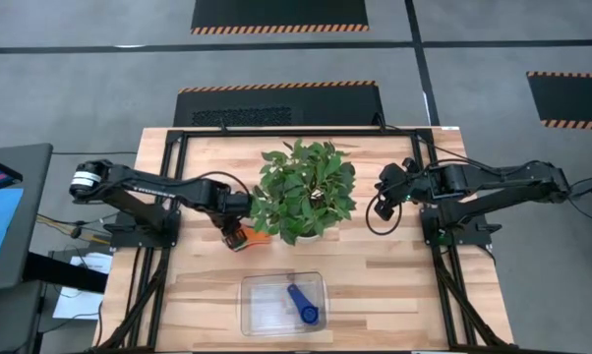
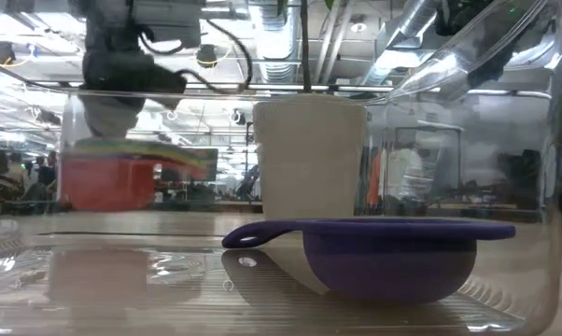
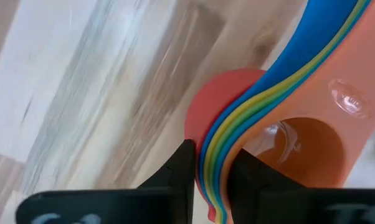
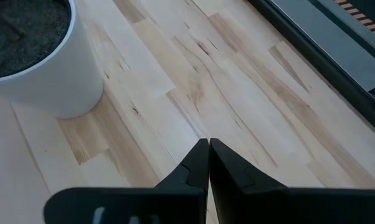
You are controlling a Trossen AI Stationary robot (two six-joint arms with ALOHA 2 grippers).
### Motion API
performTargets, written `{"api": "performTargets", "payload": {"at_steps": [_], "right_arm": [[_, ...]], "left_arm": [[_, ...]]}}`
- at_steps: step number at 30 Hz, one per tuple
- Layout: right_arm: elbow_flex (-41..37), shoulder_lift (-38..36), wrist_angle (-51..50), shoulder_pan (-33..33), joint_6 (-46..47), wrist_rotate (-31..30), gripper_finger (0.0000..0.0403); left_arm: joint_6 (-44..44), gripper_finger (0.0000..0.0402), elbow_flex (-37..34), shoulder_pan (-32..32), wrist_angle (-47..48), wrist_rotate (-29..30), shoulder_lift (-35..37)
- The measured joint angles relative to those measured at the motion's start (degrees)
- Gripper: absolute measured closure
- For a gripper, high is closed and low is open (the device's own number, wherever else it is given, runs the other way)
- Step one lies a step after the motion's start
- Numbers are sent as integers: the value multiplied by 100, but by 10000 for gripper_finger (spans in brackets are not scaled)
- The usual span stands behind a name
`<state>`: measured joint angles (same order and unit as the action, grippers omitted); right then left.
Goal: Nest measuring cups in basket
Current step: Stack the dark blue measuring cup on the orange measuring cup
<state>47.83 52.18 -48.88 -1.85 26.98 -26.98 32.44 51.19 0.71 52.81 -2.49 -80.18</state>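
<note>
Your left gripper (image 3: 209,171) is clamped on the stacked measuring cups' (image 3: 262,118) bowls. The basket (image 1: 282,303) lies nearer you, rightward. Your right gripper (image 4: 208,163) waits, pinched together.

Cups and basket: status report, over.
Left gripper shut on stacked cups beside plant. Right gripper shut, empty, waiting. One dark blue cup in basket. Path clear.

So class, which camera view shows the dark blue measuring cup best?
The low view: the dark blue cup fills the foreground inside the basket. The high view shows it small, from above; neither wrist view shows it.
</note>
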Motion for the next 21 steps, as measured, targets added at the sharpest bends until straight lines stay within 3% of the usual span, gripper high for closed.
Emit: {"api": "performTargets", "payload": {"at_steps": [8, 21], "right_arm": [[0, 0, -8, 0, -2, 1, 370], [0, -2, -11, 0, -2, 17, 370]], "left_arm": [[193, 348, -155, 0, -187, -136, -6], [497, 231, -154, 0, -222, -152, -7]]}}
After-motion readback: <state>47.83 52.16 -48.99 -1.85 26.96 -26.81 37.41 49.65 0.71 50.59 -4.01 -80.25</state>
